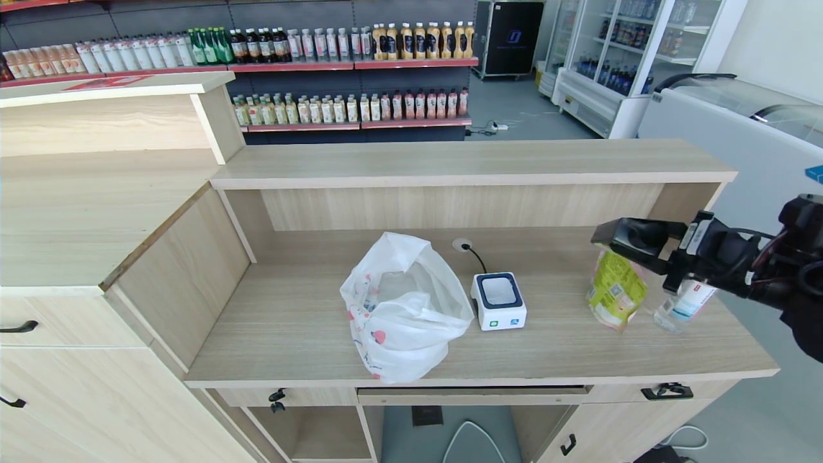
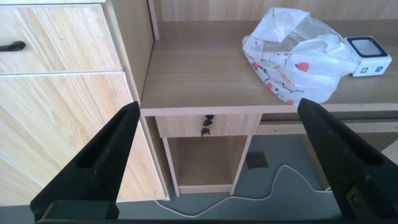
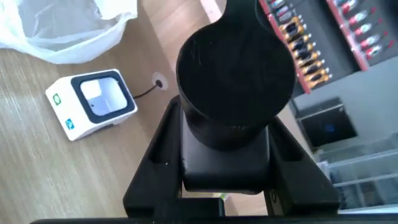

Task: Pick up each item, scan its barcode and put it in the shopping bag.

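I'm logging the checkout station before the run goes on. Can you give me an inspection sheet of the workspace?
surface: wooden counter, with a raised ledge behind.
job's things: white shopping bag, mouth open; scanner beside it; green pouch and clear bottle at the counter's right end.
clutter: nothing seen.
grippers: left gripper open, raised in front of the counter; right gripper at the green pouch's top.
cables: black cable from the scanner to a counter hole; white cable on the floor.
surroundings: drink shelves, glass-door coolers.
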Robot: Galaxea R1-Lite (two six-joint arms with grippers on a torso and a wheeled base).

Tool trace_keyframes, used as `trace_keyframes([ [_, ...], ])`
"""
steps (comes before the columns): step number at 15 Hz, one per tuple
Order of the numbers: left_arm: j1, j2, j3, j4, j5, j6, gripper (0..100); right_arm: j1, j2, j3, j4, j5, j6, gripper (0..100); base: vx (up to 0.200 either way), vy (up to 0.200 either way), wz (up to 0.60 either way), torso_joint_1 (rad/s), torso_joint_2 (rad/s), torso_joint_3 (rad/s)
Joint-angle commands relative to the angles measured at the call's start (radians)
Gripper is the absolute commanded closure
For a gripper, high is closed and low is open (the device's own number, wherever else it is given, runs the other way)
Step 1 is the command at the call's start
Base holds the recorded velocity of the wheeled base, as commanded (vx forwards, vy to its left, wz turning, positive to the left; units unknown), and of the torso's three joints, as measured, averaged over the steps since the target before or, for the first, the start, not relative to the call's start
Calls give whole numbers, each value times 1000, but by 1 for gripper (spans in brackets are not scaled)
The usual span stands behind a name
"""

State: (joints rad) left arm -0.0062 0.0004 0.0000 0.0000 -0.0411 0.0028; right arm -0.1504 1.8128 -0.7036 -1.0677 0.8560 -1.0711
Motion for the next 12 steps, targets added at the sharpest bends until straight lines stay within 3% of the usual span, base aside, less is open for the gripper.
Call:
trace_keyframes([
  [1, 0, 1, 0, 0, 0, 0, 0, 20, -222, 99, -18, 26, -187, 100, 0, 0, 0, 0, 0, 0],
  [3, 0, 1, 0, 0, 0, 0, 0, 60, -285, 150, -115, 31, -299, 100, 0, 0, 0, 0, 0, 0],
  [5, 0, 1, 0, 0, 0, 0, 0, 149, -348, 208, -333, 14, -379, 100, 0, 0, 0, 0, 0, 0],
  [6, 0, 1, 0, 0, 0, 0, 0, 238, -374, 227, -442, -14, -431, 100, 0, 0, 0, 0, 0, 0],
  [7, 0, 1, 0, 0, 0, 0, 0, 285, -382, 240, -476, -37, -460, 100, 0, 0, 0, 0, 0, 0],
  [8, 0, 1, 0, 0, 0, 0, 0, 399, -388, 259, -503, -80, -556, 100, 0, 0, 0, 0, 0, 0],
  [12, 0, 1, 0, 0, 0, 0, 0, 629, -402, 288, -465, -83, -826, 100, 0, 0, 0, 0, 0, 0],
])
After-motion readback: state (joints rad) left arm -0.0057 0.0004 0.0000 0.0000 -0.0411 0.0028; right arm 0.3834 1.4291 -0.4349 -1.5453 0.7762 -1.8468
